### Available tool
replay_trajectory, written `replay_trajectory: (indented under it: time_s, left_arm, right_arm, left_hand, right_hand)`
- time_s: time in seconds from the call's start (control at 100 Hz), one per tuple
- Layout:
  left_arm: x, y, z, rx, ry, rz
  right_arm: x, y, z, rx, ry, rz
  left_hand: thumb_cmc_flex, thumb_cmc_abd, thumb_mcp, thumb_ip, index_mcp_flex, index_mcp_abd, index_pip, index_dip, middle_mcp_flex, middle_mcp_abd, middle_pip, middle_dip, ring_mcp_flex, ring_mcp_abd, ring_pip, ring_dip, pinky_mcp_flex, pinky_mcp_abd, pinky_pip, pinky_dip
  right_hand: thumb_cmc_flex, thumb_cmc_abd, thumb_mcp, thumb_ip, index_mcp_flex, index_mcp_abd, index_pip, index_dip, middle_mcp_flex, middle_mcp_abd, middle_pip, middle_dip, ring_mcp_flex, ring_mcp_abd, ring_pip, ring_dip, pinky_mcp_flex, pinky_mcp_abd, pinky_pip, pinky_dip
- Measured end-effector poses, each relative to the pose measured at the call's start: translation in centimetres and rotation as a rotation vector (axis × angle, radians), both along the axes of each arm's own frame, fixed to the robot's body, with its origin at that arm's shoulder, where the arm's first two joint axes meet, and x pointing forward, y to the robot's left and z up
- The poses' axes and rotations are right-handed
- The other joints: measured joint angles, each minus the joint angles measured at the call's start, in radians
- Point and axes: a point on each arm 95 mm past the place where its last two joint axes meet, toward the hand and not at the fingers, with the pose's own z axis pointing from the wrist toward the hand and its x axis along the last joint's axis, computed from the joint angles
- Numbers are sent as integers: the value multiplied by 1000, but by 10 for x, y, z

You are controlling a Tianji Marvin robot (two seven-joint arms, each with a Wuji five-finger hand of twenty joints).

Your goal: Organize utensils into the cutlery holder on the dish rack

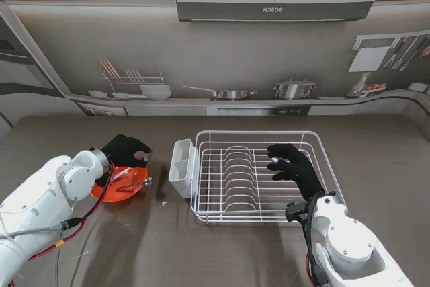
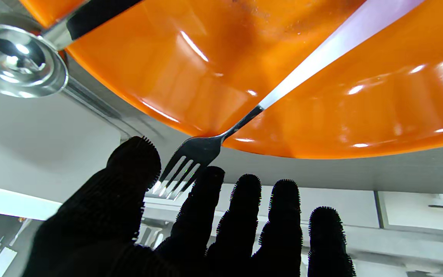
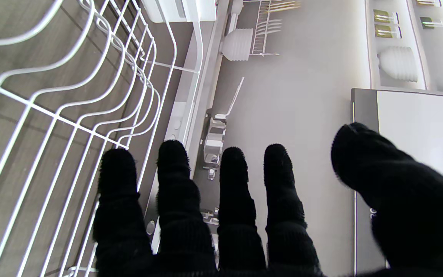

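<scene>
A fork (image 2: 194, 154) and a spoon (image 2: 17, 61) are seen lying in the orange bowl (image 1: 119, 189), left of the white cutlery holder (image 1: 183, 166) on the dish rack (image 1: 262, 176). The left hand (image 1: 124, 149) is held over the bowl with the fork's tines between thumb and index finger. The right hand (image 1: 294, 166) is held released above the rack.

- the stand view looks down from above the shoulders, taking in the whole table, the dish rack (image 1: 265, 176) and the orange bowl (image 1: 121, 186).
- the left wrist view sits very close to that bowl (image 2: 267, 77), looking along the fingers.
- the right wrist view looks along the rack wires (image 3: 71, 111) toward what is probably the back wall.
</scene>
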Motion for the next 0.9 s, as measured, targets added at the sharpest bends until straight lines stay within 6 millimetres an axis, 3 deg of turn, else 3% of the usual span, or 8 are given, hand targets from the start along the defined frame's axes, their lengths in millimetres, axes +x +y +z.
replay_trajectory:
  time_s: [0.26, 0.49, 0.9]
  left_arm:
    - [0, -2, -2, -3, 5, -1]
    - [1, -1, -4, -12, -2, 6]
    - [1, 0, -8, -24, -14, 14]
  right_arm:
    - [0, 0, 0, 0, 0, 0]
    - [0, 0, 0, 1, 1, 0]
    - [0, 0, 0, 4, 2, -1]
  left_hand:
    - [0, 0, 16, 0, 79, -27, 63, 66, 8, 0, 7, 19, 1, 0, 0, 0, 0, 0, -1, 13]
    - [84, 0, -11, -3, 122, -64, 144, 237, 30, 0, 29, 44, 5, 0, 0, 0, 0, 0, -12, 26]
    - [125, -19, -17, -2, 148, -76, 180, 273, 43, 0, 42, 62, 14, 0, 3, 0, 1, 0, -12, 36]
  right_hand:
    - [0, 0, 0, 0, 0, 0, 0, 0, 0, 0, 0, 0, 0, 0, 0, 0, 0, 0, 0, 0]
    - [0, 3, 0, 0, 0, 0, 0, 0, 0, 0, 0, 0, 0, 0, 0, 0, 0, 0, 0, 0]
    - [0, 13, 0, 0, 0, 0, 0, 0, 0, 0, 0, 0, 0, 0, 0, 0, 0, 0, 0, 0]
